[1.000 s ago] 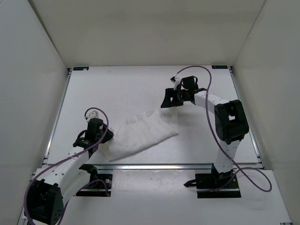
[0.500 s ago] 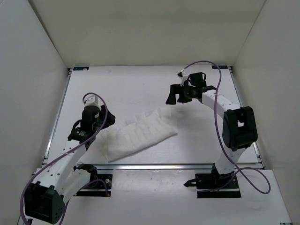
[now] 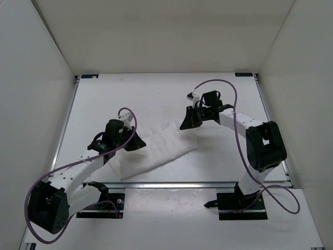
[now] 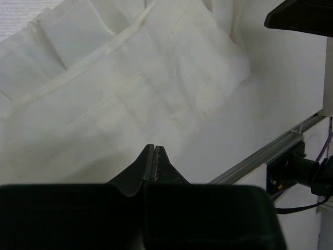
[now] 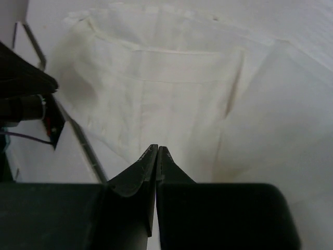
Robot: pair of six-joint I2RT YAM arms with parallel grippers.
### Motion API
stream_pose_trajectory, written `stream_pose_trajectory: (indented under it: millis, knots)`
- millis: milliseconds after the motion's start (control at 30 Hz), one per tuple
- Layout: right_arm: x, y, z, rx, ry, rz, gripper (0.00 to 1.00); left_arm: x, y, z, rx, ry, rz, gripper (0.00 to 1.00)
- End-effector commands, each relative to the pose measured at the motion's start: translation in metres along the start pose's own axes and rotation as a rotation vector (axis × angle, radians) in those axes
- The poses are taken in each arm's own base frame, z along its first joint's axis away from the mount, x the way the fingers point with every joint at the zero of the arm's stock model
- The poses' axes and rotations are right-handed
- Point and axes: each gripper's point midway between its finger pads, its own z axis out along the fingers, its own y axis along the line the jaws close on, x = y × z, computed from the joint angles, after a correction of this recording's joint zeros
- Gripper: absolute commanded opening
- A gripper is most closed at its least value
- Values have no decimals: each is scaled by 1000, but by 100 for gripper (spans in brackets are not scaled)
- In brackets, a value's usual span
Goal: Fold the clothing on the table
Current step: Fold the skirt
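The white clothing [image 3: 161, 148] lies as a wrinkled, slanting strip on the table [image 3: 145, 99], from near left to middle. My left gripper [image 3: 139, 142] is over its left half, jaws shut. In the left wrist view the gripper [image 4: 154, 148] points at the pleated clothing [image 4: 130, 78] with nothing visible between its tips. My right gripper [image 3: 183, 125] is at the cloth's far right corner, also shut. The right wrist view shows the gripper [image 5: 157, 149] closed above the clothing [image 5: 156, 78], with no fabric seen between the tips.
A metal rail [image 3: 197, 184] runs along the table's near edge, close to the cloth's lower border, and shows as the rail [image 4: 270, 151] and the rail [image 5: 78, 135] in the wrist views. Purple cables [image 3: 218, 83] loop off both arms. White walls enclose the table.
Both grippers shut. The left gripper swung right from the cloth's left end onto the cloth. The right gripper rose away, then came back to the far right corner.
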Motion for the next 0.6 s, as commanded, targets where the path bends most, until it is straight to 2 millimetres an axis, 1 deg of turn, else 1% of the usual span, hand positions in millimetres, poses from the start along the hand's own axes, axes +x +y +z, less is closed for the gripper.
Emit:
stream_pose_trajectory:
  millis: [0,33,67,100,133,167,200,233,267,300,400,467,533,567]
  knots:
    - [-7,34,0,-147,-27,-22,0,13,-1,1,44,73,-52,0]
    - [-3,37,4,-159,-14,-30,0,19,3,1,27,92,-42,0]
    - [8,37,7,-165,14,-14,0,21,9,-1,-1,95,-39,0]
    - [10,40,10,-185,24,-23,0,26,11,-1,-10,98,-27,0]
    - [18,36,15,-186,44,-2,0,34,21,-2,-46,106,-40,0]
    - [27,38,20,-188,64,7,0,35,21,-5,-49,104,-63,0]
    - [32,33,22,-176,73,15,0,32,27,-6,-70,85,-92,0]
    - [41,34,28,-175,97,25,0,40,37,-8,-109,105,-113,0]
    - [47,34,34,-177,117,33,0,44,42,-10,-135,118,-118,0]
    - [49,33,37,-181,127,44,0,46,50,-10,-182,121,-109,0]
    - [59,31,47,-180,160,64,0,59,63,-10,-270,183,-113,0]
    - [58,20,52,-155,162,70,0,65,73,-10,-334,205,-128,0]
    - [60,4,53,-89,177,64,0,58,80,-7,-377,177,-147,0]
    - [62,-1,52,-79,179,75,0,57,81,-5,-383,167,-143,0]
